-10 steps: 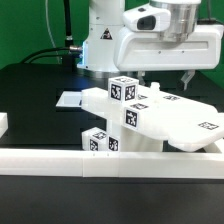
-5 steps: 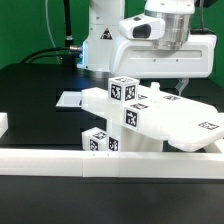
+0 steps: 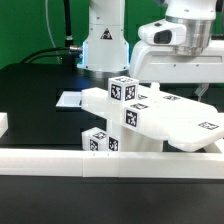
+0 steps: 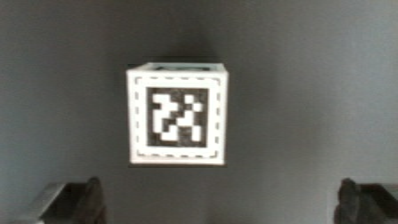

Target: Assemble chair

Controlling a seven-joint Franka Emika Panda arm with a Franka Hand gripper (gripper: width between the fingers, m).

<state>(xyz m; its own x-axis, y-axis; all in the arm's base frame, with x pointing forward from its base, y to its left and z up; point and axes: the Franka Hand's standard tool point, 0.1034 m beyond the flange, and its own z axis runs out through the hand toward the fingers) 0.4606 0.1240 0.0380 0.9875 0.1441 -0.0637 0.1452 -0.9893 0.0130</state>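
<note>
**Arm raised beside the part-built chair, fingers spread and empty**

Exterior view: the chair (image 3: 150, 120), a cluster of white blocky parts bearing black-and-white square tags, rests on the black table (image 3: 35, 90) directly behind the long white border rail (image 3: 110, 165). A broad flat slab (image 3: 185, 125) tilts down toward the exterior view's right; a cube-ended piece (image 3: 123, 90) stands at the top of the cluster, and another tagged block (image 3: 100, 142) sits low, just behind the rail. A small flat white board (image 3: 70, 100) lies on the table at the exterior view's left of the chair. The white robot arm (image 3: 185, 45) hangs above and behind the parts, toward the exterior view's right; a pale finger can be made out under it here.

Wrist view: a single tagged white block (image 4: 178, 113) lies on the dark surface, seen from above. The gripper (image 4: 221, 203) shows only its two dark fingertips (image 4: 75, 203) at the picture's edge, set wide apart, well clear of the block and pinching nothing.
</note>
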